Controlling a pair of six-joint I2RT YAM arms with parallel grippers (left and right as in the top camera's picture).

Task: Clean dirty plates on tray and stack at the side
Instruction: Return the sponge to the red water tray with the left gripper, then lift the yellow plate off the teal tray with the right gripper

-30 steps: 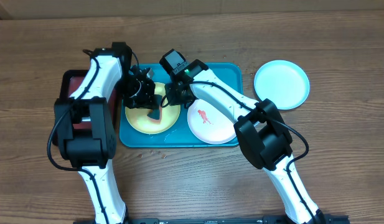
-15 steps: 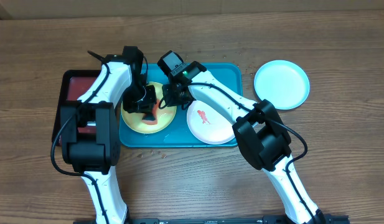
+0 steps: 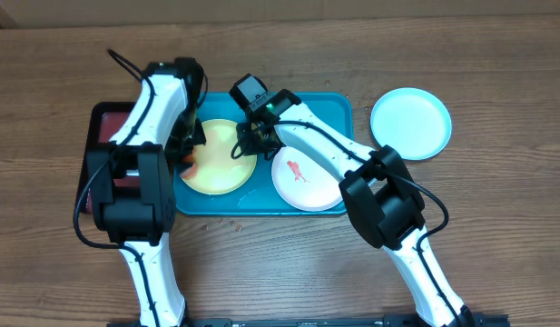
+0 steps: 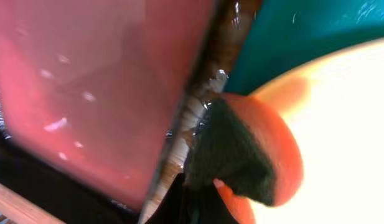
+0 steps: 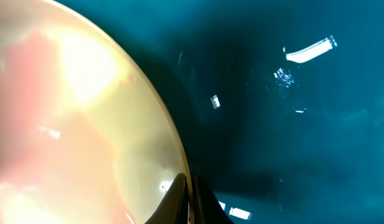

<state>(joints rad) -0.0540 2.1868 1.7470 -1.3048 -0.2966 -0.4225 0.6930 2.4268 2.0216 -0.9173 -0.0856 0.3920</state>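
Your left fingers (image 4: 179, 200) grip an orange sponge (image 4: 241, 162) at the left edge of the yellow-green plate (image 3: 221, 165) in the teal tray (image 3: 329, 113). Your right fingers (image 5: 178, 194) are closed on that plate's right rim. The white plate (image 3: 302, 182), smeared red, lies beside it. The light blue plate (image 3: 410, 123) sits on the worktop (image 3: 497, 200), right of the tray.

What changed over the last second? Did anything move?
The left hand slid its orange sponge from the middle of the yellow-green plate to the plate's left edge. The right hand still pinches that plate's right rim. The white plate, light blue plate and teal tray stayed put.
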